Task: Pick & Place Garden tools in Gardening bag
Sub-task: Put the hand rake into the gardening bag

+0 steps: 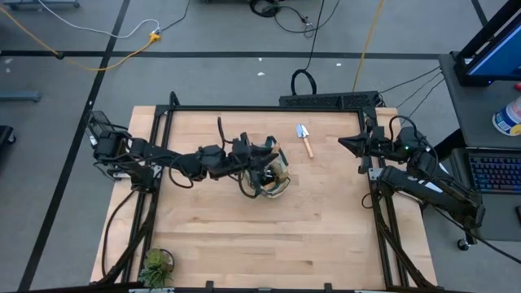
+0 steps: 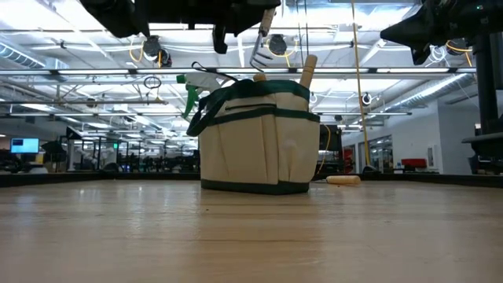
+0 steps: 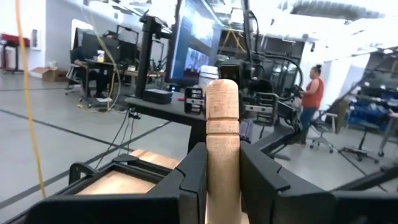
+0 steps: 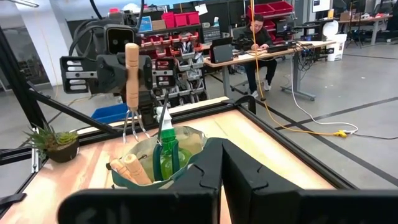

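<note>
The gardening bag [image 1: 264, 177] stands on the table's middle; it also shows in the low view [image 2: 255, 141]. A green spray bottle [image 4: 165, 149] and wooden handles [image 4: 132, 168] stick out of it. My left gripper [image 1: 271, 150] is shut on a wooden-handled fork rake [image 4: 131, 93], held just above the bag's far rim, tines [image 2: 260, 55] down. A trowel [image 1: 305, 140] lies flat on the table, right of the bag. My right gripper [image 1: 342, 143] hovers shut and empty near the table's right edge. My left gripper pinches the rake's wooden handle [image 3: 222, 155] between its two fingers [image 3: 194, 180], about the handle's middle. The fingers come level from the table's left and lie across the handle. The rake stands upright, free end [image 4: 132, 50] up and tines hanging clear above the bag.
A small potted plant [image 1: 155, 265] stands at the table's near left corner. The black frame rails [image 1: 378, 212] run along the table's edges. Bare wood lies in front of the bag. People work at desks in the room beyond.
</note>
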